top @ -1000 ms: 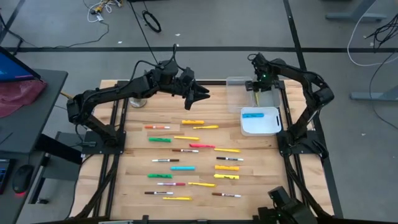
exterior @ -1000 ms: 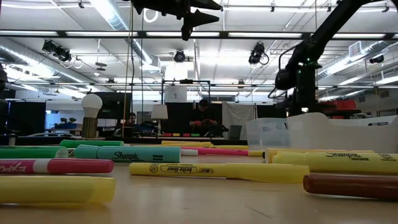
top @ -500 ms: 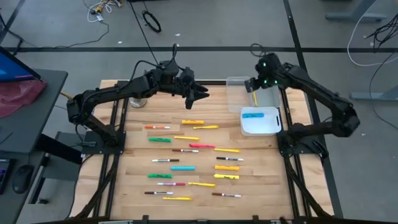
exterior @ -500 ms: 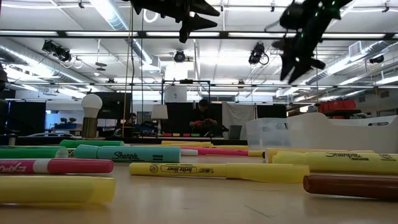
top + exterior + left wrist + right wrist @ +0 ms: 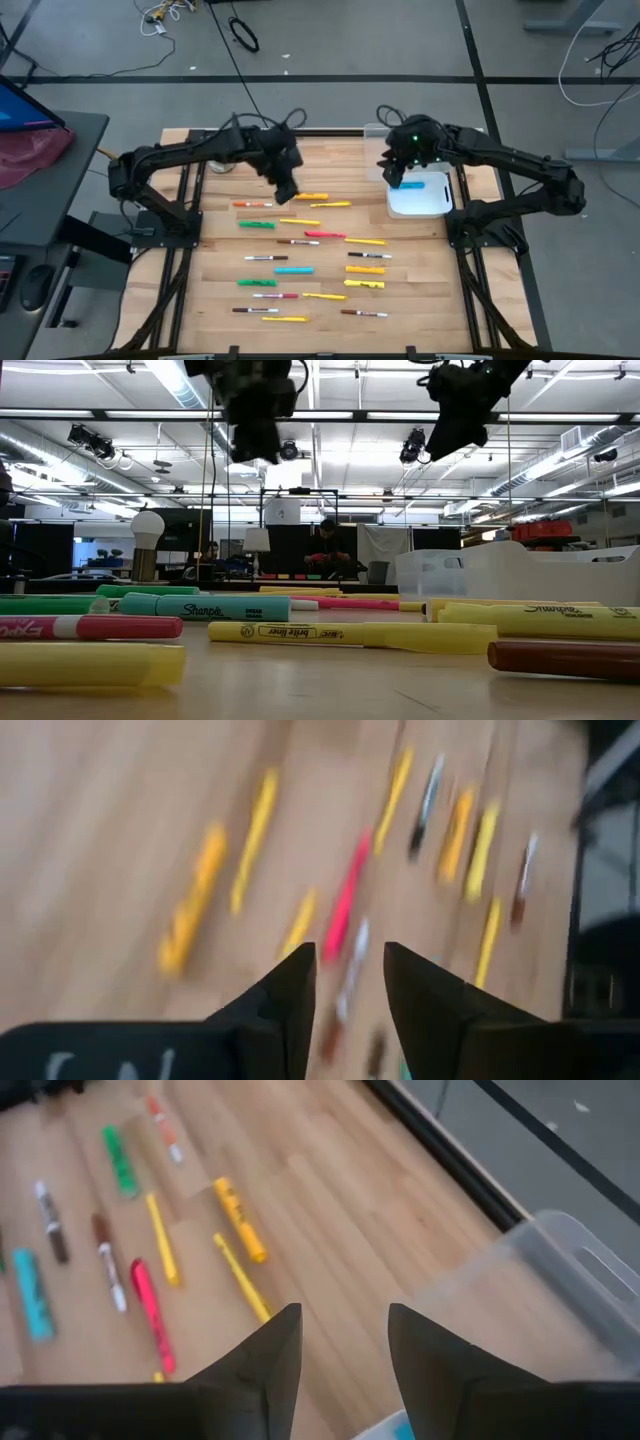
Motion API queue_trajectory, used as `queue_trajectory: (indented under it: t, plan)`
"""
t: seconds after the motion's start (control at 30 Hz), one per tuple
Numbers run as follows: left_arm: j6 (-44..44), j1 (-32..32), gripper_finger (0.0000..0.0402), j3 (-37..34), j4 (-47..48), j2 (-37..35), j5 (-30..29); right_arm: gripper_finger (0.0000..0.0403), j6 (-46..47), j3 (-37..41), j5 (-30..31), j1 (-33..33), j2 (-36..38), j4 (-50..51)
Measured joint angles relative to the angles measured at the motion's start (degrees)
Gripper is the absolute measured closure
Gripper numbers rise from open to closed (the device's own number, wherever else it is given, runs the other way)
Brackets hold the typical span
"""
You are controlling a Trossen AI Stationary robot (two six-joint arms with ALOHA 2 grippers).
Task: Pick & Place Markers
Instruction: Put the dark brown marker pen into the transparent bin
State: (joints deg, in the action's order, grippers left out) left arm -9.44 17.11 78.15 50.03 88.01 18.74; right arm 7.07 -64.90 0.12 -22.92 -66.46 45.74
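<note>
Many markers lie flat and scattered over the wooden table, and they fill the foreground of the low view. One cyan marker lies in the white tray. My left gripper hangs open above the far end of the spread, pointing down beside an orange marker; its wrist view is blurred. My right gripper is open and raised beside the tray's left edge, over bare wood. Neither touches anything.
A clear plastic bin stands behind the white tray at the far right, with its wall in the low view. A white ball on a grey base stands at the far left. Bare wood lies between the bins and the markers.
My left gripper has swung from the far middle of the table toward the near left and tipped from level to pointing down over the markers. My right gripper has risen from over the clear bin and moved left and nearer, toward the markers.
</note>
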Motion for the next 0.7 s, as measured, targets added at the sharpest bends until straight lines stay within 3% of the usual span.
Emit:
queue_trajectory:
  t: [0.23,0.47,0.7]
  plan:
    - [-3.9,-7.2,0.0289,0.0,13.5,0.0,-4.8,0.0255,-3.1,2.8,0.1,1.8,0.1,-0.1]
    - [-8.1,-16.8,0.0289,-3.8,14.0,0.0,-8.3,0.0255,-0.8,7.5,-0.1,2.7,0.1,0.0]
    - [-16.4,-25.0,0.0289,-14.8,9.3,-1.4,-10.5,0.0255,6.6,7.8,-1.4,7.6,1.5,-3.9]
